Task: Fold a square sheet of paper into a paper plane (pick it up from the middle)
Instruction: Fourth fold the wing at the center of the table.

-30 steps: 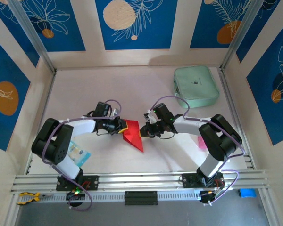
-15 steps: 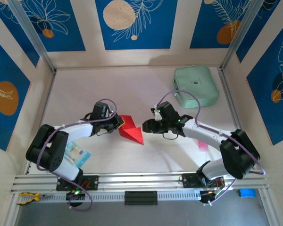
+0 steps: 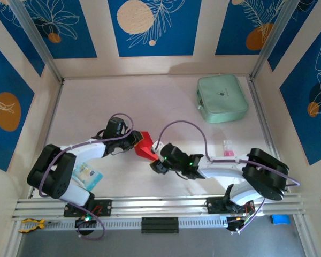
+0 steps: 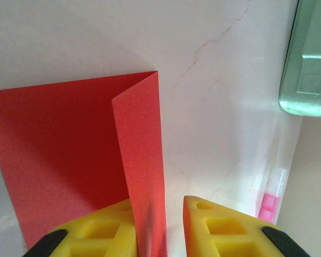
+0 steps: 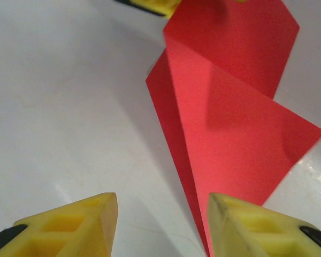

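We see the red sheet of paper (image 3: 145,145) lying mid-table between the left gripper (image 4: 158,214), jaws parted around its raised flap, and the right gripper (image 5: 163,206), about half open and empty; the mark on the mint-green pouch (image 3: 222,99) is unreadable.

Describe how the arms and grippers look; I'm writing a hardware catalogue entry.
The left arm and right arm have white links, black joints and looping purple cables. The left gripper and right gripper carry yellow wedge-shaped fingers with square pockets and black edges.
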Robot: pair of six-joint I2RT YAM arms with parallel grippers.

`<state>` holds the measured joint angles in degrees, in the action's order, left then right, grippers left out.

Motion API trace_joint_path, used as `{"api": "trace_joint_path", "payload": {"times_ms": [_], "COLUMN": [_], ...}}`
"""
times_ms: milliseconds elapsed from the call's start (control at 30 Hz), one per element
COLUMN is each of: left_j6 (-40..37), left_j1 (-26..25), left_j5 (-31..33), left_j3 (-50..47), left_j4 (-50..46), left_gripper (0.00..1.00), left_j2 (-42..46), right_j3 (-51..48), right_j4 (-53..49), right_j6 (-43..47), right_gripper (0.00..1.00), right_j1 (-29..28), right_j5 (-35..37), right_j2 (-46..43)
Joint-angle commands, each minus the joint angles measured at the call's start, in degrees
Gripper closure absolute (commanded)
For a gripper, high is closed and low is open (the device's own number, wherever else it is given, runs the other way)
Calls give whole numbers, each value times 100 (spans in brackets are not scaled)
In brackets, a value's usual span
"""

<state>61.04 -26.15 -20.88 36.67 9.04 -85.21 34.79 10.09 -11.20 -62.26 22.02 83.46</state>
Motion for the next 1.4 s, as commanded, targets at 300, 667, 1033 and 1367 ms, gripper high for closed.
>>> {"api": "trace_joint_path", "payload": {"times_ms": [300, 667, 1033, 1367], "left_j6": [-69, -138, -118, -126], "left_j1": [-26, -19, -13, -13], "left_j5": [-306, -319, -254, -223], "left_j3": [227, 271, 245, 253], "left_j4": [-225, -325, -376, -412], "left_gripper": [84, 87, 93, 98], "left_j2": [-15, -22, -23, -13], "right_j3": [778, 778, 699, 573], "right_j4": [65, -31, -38, -34], "right_j6": [1149, 758, 486, 365], "right_gripper": [52, 70, 74, 75], "right_j1": [-240, -181, -131, -111], "right_j5": [1597, 1543, 1527, 1481], "right_j2": [1097, 1265, 1232, 1173]}}
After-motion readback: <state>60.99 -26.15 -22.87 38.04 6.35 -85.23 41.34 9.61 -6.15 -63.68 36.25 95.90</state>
